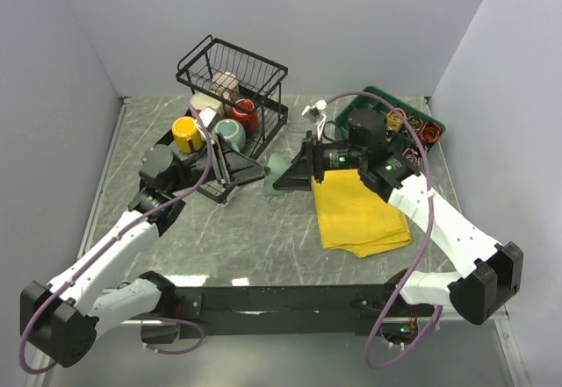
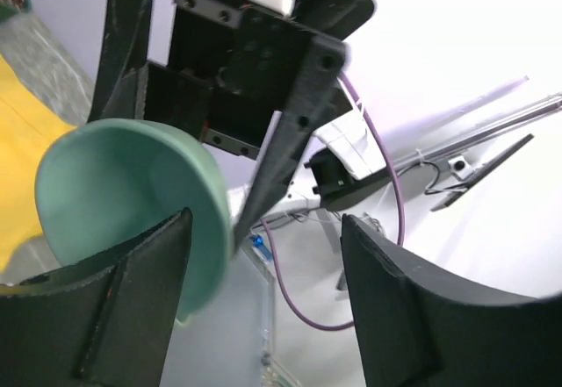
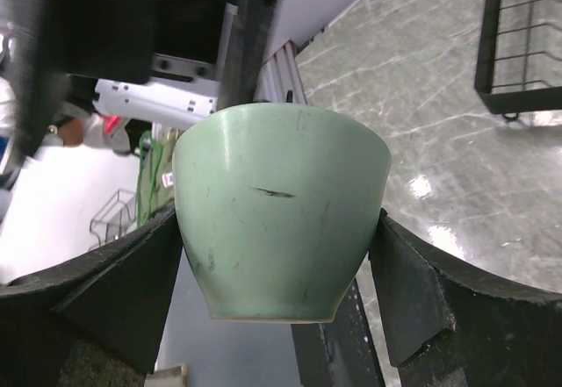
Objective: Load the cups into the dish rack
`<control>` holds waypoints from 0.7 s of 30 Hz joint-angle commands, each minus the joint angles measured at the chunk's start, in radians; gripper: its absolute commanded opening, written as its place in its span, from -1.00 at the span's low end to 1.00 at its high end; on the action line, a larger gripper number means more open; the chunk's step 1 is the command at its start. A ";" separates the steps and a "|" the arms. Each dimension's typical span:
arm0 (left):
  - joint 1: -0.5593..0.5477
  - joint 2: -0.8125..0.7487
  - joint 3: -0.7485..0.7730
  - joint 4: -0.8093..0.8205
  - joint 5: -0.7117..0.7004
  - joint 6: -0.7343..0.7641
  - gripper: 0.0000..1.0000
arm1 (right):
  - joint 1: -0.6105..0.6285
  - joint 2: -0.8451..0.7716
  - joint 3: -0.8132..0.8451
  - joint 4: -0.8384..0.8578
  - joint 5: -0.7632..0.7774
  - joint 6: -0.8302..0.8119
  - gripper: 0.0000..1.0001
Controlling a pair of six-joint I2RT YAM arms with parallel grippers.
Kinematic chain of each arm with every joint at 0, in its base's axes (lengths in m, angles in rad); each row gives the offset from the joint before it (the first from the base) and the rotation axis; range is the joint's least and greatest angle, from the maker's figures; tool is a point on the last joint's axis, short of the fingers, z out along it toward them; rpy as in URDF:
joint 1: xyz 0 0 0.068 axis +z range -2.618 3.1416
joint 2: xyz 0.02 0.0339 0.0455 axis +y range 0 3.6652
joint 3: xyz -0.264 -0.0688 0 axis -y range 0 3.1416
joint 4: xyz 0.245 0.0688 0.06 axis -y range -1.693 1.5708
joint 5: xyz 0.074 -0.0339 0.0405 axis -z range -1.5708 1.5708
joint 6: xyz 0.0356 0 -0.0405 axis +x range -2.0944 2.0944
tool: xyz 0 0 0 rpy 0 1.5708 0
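My right gripper [image 1: 294, 175] is shut on a pale green cup [image 1: 275, 182] and holds it above the table just right of the dish rack [image 1: 263, 67]. In the right wrist view the cup [image 3: 277, 207] sits between both pads, side towards the camera. My left gripper [image 1: 239, 168] is open and faces the cup from the left. In the left wrist view the cup's mouth [image 2: 114, 198] lies by my left finger, not gripped. Yellow [image 1: 187, 132], teal [image 1: 230, 131], red [image 1: 245, 113], cream [image 1: 207, 103] and lilac-beige [image 1: 226, 82] mugs sit in the rack.
A yellow cloth [image 1: 356, 213] lies on the marble table under the right arm. A green compartmented tray [image 1: 373, 94] with small parts stands at the back right. Grey walls close in the left, back and right sides.
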 commanded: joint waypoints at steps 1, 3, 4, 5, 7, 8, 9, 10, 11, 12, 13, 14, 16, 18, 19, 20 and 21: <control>-0.004 -0.050 0.098 -0.117 -0.064 0.121 0.52 | -0.045 -0.078 -0.021 0.172 -0.055 0.089 -0.81; -0.004 -0.068 0.126 -0.209 -0.110 0.180 0.58 | -0.077 -0.095 -0.047 0.192 -0.055 0.120 -0.81; -0.004 -0.077 0.140 -0.255 -0.128 0.211 0.60 | -0.089 -0.109 -0.064 0.219 -0.055 0.131 -0.81; -0.004 -0.083 0.173 -0.354 -0.154 0.286 0.62 | -0.100 -0.116 -0.072 0.224 -0.055 0.143 -0.82; -0.004 -0.114 0.212 -0.463 -0.240 0.392 0.66 | -0.136 -0.141 -0.101 0.240 -0.041 0.155 -0.83; -0.010 -0.128 0.239 -0.564 -0.272 0.503 0.77 | -0.145 -0.150 -0.109 0.240 -0.030 0.164 -0.83; -0.017 -0.163 0.241 -0.592 -0.333 0.564 0.84 | -0.154 -0.156 -0.116 0.232 -0.007 0.169 -0.83; -0.027 -0.184 0.235 -0.608 -0.363 0.617 0.88 | -0.168 -0.168 -0.127 0.224 0.005 0.171 -0.82; -0.046 -0.204 0.204 -0.617 -0.384 0.720 0.97 | -0.174 -0.173 -0.132 0.215 0.020 0.174 -0.83; -0.057 -0.241 0.184 -0.619 -0.411 0.768 0.93 | -0.180 -0.178 -0.135 0.197 0.036 0.175 -0.83; -0.068 -0.254 0.166 -0.619 -0.443 0.817 0.93 | -0.189 -0.185 -0.138 0.197 0.062 0.177 -0.83; -0.092 -0.263 0.132 -0.617 -0.455 0.930 0.93 | -0.192 -0.187 -0.136 0.172 0.071 0.181 -0.83; -0.125 -0.289 0.070 -0.571 -0.483 1.038 0.93 | -0.198 -0.181 -0.107 0.108 0.091 0.174 -0.83; -0.187 -0.315 0.026 -0.528 -0.533 1.214 0.93 | -0.203 -0.166 -0.080 0.022 0.106 0.143 -0.84; -0.210 -0.323 -0.019 -0.481 -0.552 1.359 0.93 | -0.208 -0.161 -0.057 -0.004 0.109 0.122 -0.84; -0.261 -0.330 -0.041 -0.446 -0.607 1.423 0.93 | -0.212 -0.155 -0.047 -0.057 0.120 0.112 -0.84; -0.290 -0.333 -0.059 -0.422 -0.642 1.489 0.93 | -0.214 -0.152 -0.044 -0.073 0.126 0.106 -0.84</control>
